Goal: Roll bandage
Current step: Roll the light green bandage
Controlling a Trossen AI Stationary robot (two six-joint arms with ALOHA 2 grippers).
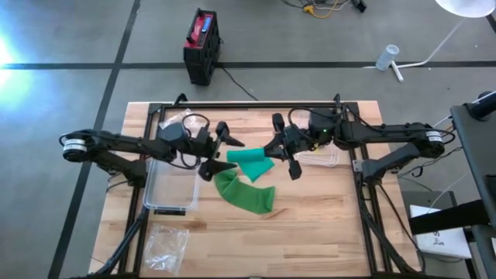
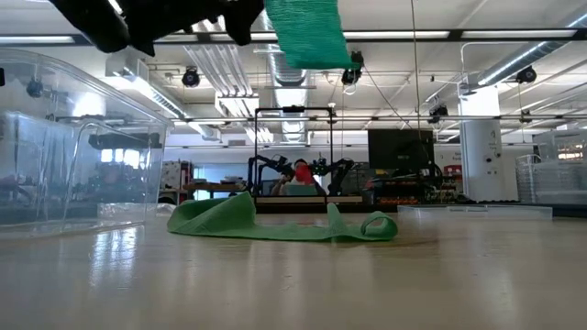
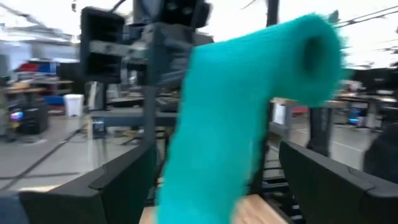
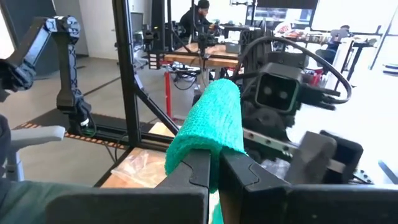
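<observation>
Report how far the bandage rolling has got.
Done: a short rolled section of the green bandage is formed, lifted off the table. In hand: the right gripper is shut on that roll; the left gripper stands open beside it. Left: the loose tail hanging under the roll.

In the low view we lose the top of the hanging bandage (image 2: 307, 32) at the upper edge, so what grips it there is out of sight; the dark arm parts (image 2: 138, 23) beside it are cut off too. The left wrist view is blurred: the bandage smears across it (its lower end runs off the edge), and the other arm behind it is only a dark shape. In the right wrist view the right end effector (image 4: 214, 171) covers the bandage's near end. From above, the contents of the plastic bag (image 1: 165, 246) on the tabletop (image 1: 325, 225) are too small for us to tell.
</observation>
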